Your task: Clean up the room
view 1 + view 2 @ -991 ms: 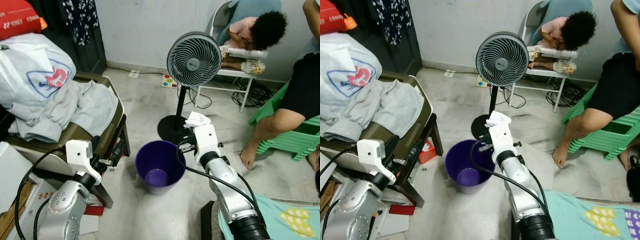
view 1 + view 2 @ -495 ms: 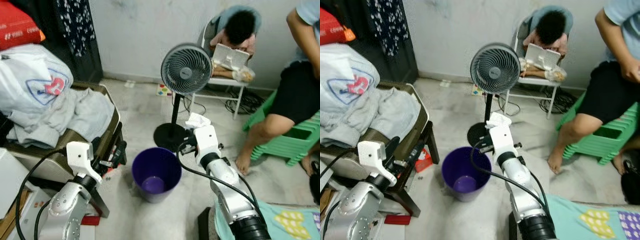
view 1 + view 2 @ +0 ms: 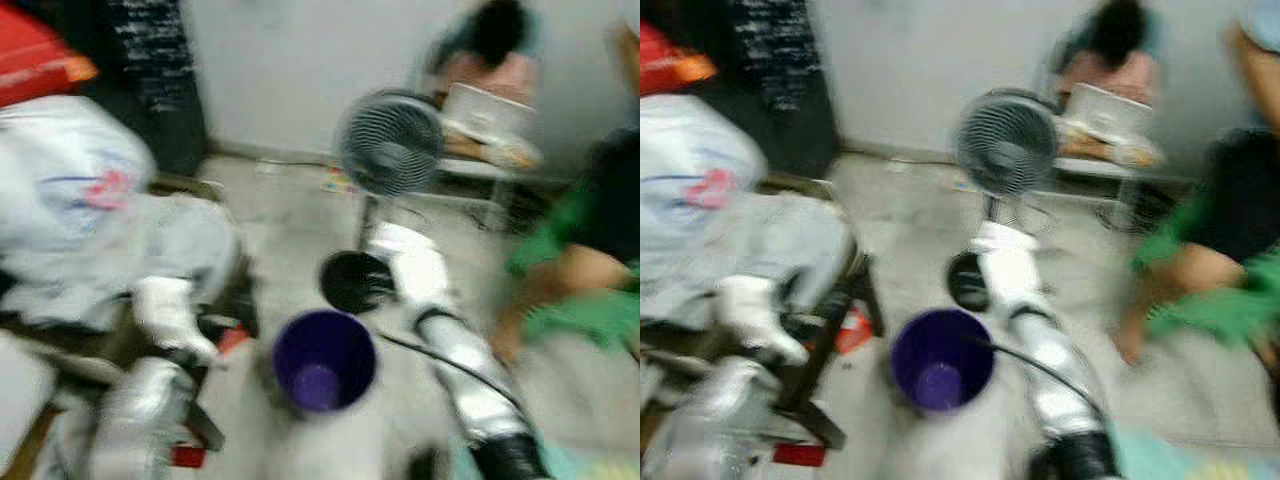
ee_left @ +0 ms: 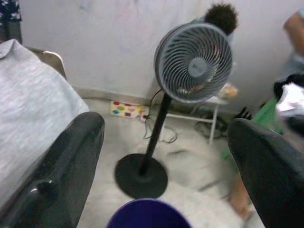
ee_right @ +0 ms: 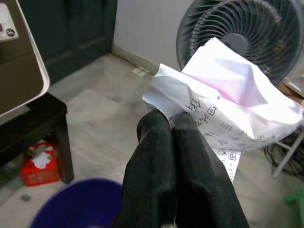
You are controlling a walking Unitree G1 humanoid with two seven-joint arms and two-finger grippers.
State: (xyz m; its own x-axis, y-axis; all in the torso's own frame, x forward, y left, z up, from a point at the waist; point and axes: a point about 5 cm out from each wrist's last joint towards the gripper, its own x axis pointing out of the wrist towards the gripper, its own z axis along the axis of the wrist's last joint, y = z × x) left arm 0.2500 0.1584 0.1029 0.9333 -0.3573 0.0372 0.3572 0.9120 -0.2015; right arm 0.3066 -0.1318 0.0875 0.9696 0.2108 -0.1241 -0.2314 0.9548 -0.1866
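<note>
Head views, both blurred: round purple plastic bin [image 3: 324, 362] on the pale floor, near and central, mouth up to take rubbish. Right gripper [image 3: 997, 243] raised just beyond the bin's far rim, close to the black base of a grey pedestal fan [image 3: 390, 142]. Left gripper [image 3: 168, 312] low on the left beside a dark chair [image 3: 830, 300] heaped with grey and white clothes [image 3: 120, 225]. Person on a green plastic stool [image 3: 575, 315] at far right.

Left wrist view: fingers [image 4: 71, 156] spread wide, holding nothing, framing fan and bin rim.

Right wrist view: fingers [image 5: 166, 156] pressed together, pinching a crumpled white printed paper [image 5: 228, 104], carried above the bin's far side, likely for dropping in.
</note>
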